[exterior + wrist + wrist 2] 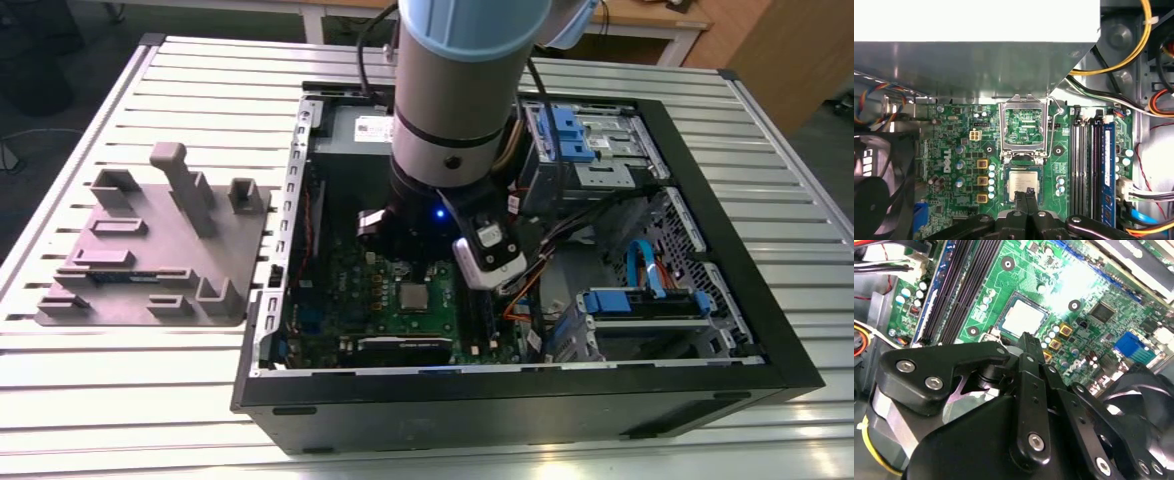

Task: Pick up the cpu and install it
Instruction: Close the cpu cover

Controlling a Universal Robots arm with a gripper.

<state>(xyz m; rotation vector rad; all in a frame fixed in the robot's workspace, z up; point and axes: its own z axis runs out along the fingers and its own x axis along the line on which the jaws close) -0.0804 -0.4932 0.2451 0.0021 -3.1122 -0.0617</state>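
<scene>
— How does the tool stand?

— The tool [1028, 193] is closed: its two black fingers meet at the tips with nothing between them. It holds nothing.

— And the cpu?

— The cpu [1020, 182] lies flat in its socket, silvery top up. In the first wrist view the fingertips overlap its near edge. In the second wrist view they end just short of it. Whether they touch the chip I cannot tell.

— Is the socket closed over it?

— No. The metal frame [1002, 127] stands swung up on the far side of the chip, and green board shows through its window.

— What lies around it?

— The green motherboard [949, 150]. A row of long dark memory slots [1084, 165] runs along one side of the socket, and a black fan [874, 195] sits at the other side of the board.

— And farther out?

— In the exterior view the arm [454, 100] reaches down into an open black computer case [534, 400], which lies on a slatted metal table [134, 400]. The cpu [416, 296] shows on the board just below the arm's end. A grey fixture tray [160, 275] with upright posts sits on the table at the exterior view's left, just beside the case.
</scene>
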